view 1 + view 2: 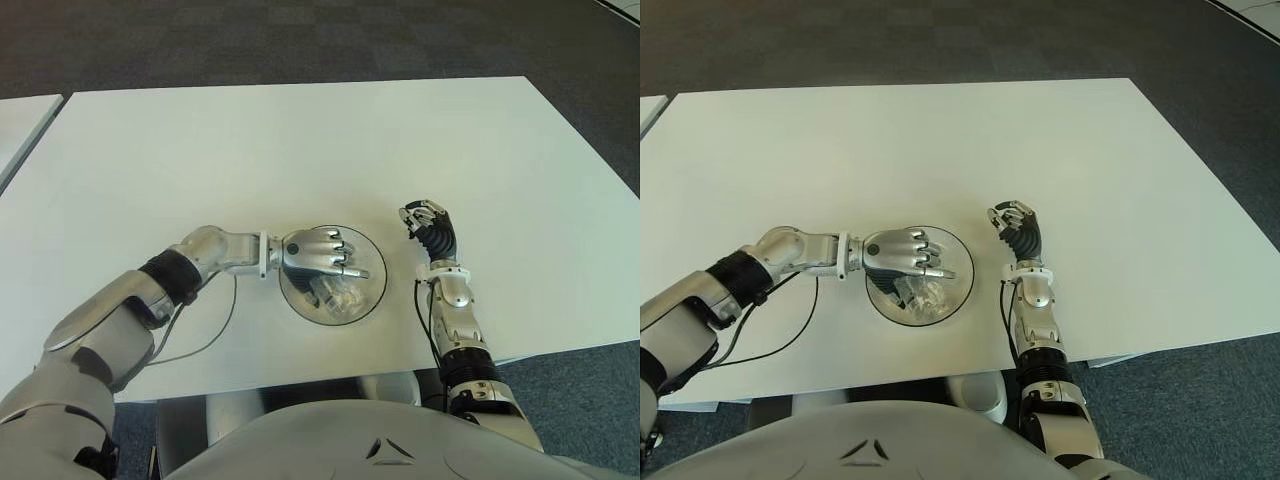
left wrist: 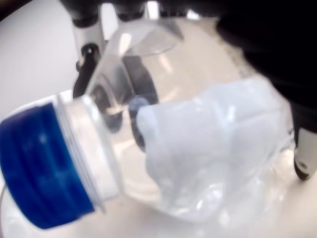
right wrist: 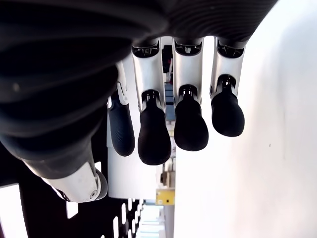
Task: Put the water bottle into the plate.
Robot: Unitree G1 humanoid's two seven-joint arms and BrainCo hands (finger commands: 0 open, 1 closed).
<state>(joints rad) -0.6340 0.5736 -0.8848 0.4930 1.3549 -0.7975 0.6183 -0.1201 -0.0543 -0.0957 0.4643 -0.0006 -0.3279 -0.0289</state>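
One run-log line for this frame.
left hand: grasping water bottle over plate | right hand: idle, right of plate | table

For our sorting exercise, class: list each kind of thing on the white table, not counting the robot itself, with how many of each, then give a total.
Water bottle, clear with a blue cap, held in the left robot hand: 1
Plate, round and clear: 1
Total: 2
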